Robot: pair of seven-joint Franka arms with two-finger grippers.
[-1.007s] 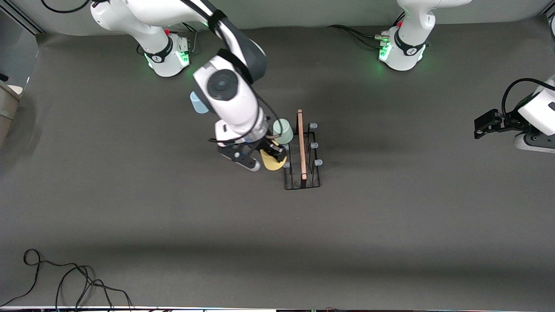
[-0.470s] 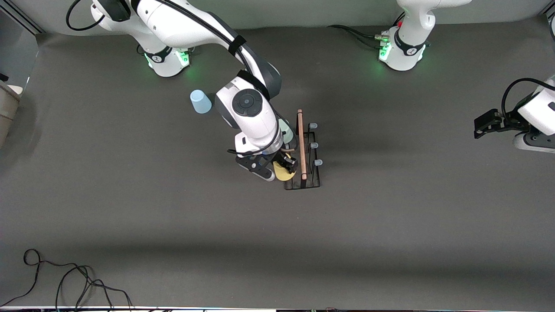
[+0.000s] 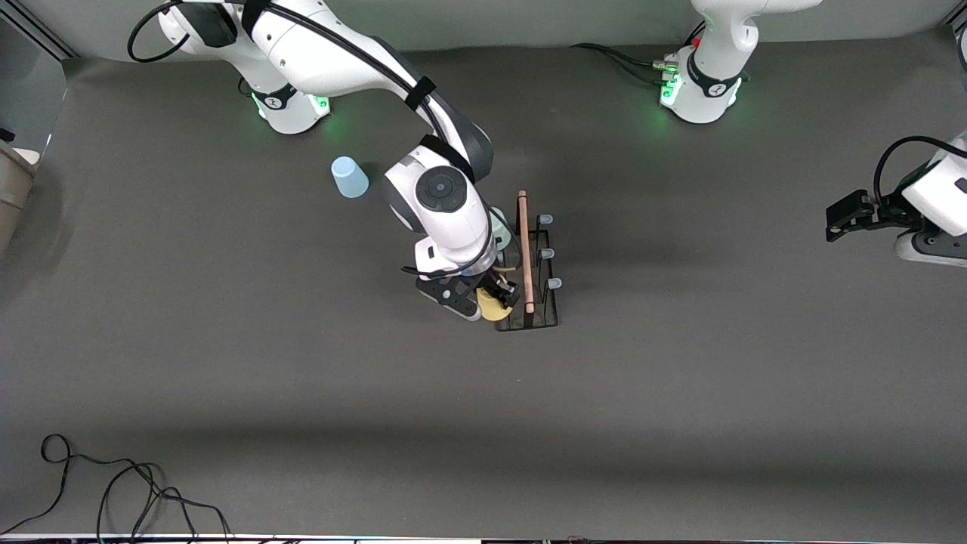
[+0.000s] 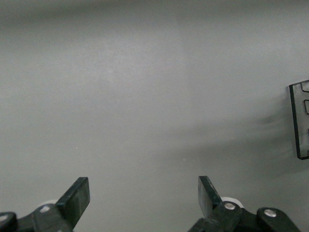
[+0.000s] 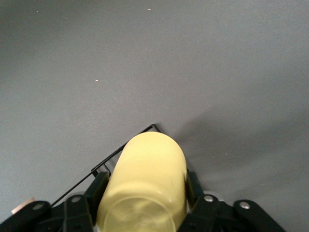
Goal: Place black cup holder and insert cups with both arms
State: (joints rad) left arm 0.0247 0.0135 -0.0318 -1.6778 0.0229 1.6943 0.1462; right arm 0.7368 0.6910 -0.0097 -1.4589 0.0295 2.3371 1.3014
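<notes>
The black cup holder (image 3: 526,264) stands mid-table, its wooden rod handle (image 3: 524,249) pointing toward the front camera, with pale blue prong tips (image 3: 549,252) on the side toward the left arm. My right gripper (image 3: 495,300) is shut on the yellow cup (image 3: 491,304) at the holder's nearer end, on the right arm's side. In the right wrist view the yellow cup (image 5: 147,183) sits between the fingers (image 5: 99,188) over the rack's wire corner (image 5: 120,152). The pale green cup (image 3: 500,227) is mostly hidden by the right arm. The light blue cup (image 3: 350,177) stands on the table. My left gripper (image 3: 838,219) waits, open and empty (image 4: 143,193).
Loose black cables (image 3: 113,491) lie at the nearest edge toward the right arm's end. A beige object (image 3: 11,181) sits at that end's table edge. The cup holder's black wire frame shows at the edge of the left wrist view.
My right gripper has carried the yellow cup toward the front camera, along the holder to its nearer end. The arm now uncovers the light blue cup and covers most of the green one. The left arm has not moved.
</notes>
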